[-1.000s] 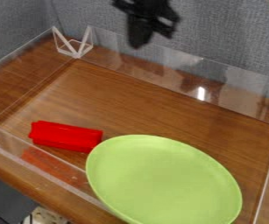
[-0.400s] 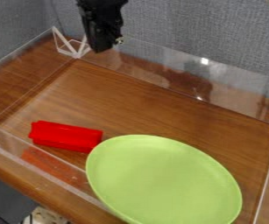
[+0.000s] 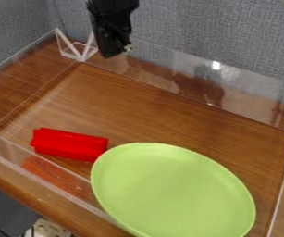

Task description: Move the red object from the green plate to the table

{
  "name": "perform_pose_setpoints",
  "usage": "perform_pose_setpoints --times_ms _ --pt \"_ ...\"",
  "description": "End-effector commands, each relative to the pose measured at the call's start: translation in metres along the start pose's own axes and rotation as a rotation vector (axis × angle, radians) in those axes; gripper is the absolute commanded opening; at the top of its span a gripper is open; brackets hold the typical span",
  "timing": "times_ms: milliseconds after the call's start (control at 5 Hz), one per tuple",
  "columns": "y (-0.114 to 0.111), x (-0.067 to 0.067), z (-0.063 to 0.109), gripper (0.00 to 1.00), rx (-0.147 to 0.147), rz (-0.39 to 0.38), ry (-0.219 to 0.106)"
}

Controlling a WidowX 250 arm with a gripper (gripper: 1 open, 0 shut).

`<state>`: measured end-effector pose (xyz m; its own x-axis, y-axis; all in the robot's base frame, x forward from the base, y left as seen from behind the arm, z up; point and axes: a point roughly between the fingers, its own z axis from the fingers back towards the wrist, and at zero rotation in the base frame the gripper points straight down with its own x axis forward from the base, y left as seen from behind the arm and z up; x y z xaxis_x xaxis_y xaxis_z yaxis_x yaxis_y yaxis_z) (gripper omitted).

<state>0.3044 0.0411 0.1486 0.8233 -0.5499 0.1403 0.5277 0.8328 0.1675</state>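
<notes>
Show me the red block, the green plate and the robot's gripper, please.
Red block [image 3: 68, 143]: camera view, on its long upper side.
Green plate [image 3: 173, 190]: camera view, on its bare middle.
Gripper [image 3: 115, 50]: camera view, at its fingertips.

One green plate [image 3: 171, 190]; one red block [image 3: 70, 143]; one desk [image 3: 144, 111]; one robot arm [image 3: 112, 11], bearing one pincer [image 3: 112, 44], at twelve o'clock.

Operator, your red object [image 3: 68, 143] lies flat on the wood-grain table [image 3: 144, 102], just beside your round, smooth lime-green plate [image 3: 173, 193], which rests face-up, bare.
</notes>
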Motion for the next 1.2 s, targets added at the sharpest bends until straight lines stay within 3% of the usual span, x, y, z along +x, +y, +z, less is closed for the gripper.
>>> perform_pose_setpoints --times_ms 0,200,400,600,1000 --pt "-0.006 0.002 0.011 0.00 0.023 -0.070 -0.049" --pt "-0.013 -0.018 -0.001 1.00 -0.002 -0.057 -0.054" --pt "-0.016 -0.046 -0.015 1.00 -0.033 -0.053 -0.058" --pt "-0.021 -0.072 -0.025 1.00 -0.072 -0.131 -0.057" --pt "-0.032 -0.084 -0.048 1.00 -0.139 -0.263 -0.054"
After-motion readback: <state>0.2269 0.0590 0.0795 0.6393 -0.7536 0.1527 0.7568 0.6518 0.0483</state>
